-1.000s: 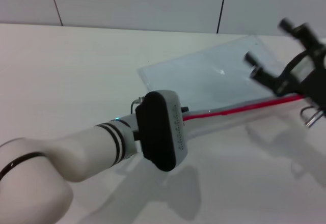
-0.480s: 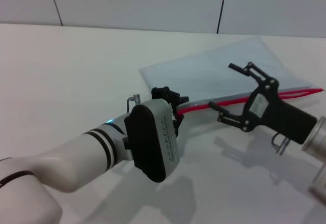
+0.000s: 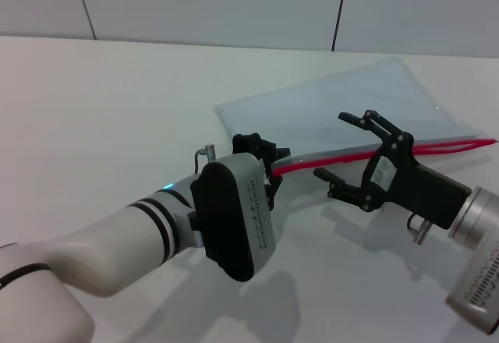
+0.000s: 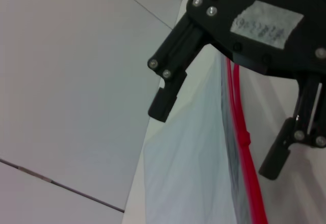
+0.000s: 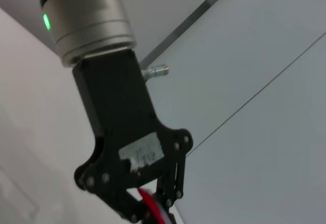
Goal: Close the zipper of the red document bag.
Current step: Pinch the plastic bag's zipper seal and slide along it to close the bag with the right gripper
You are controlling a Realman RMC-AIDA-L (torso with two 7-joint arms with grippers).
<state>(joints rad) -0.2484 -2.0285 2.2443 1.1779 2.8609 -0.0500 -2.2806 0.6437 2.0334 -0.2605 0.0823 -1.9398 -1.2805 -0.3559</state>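
You have the flat, translucent pale blue-grey plastic document bag [image 3: 343, 113] lying in the upper right of the head view on the smooth white table [image 3: 101, 117]. Its long axis runs from the middle of the frame out toward the right edge, rising slightly. The thin bright red zipper strip [image 3: 452, 146] follows the bag's lower long edge; near the right edge of the frame it shows as two red lines a little apart.

Your left gripper [image 3: 269, 173], black and angular on a glossy white arm with black rings, sits at the centre of the head view, at the zipper's left end. In the right wrist view its fingers [image 5: 170, 196] look pinched together on the red strip.

Your right gripper [image 3: 341, 146], black with a silver metal wrist, is at centre right, its two fingers spread wide, one over the bag's sheet and one over bare table, the red strip between them. It hides the middle stretch of the zipper. In the left wrist view [image 4: 214, 132] it straddles the strip. Pale grey wall panels [image 3: 210, 4] with dark seams fill the top of the frame.
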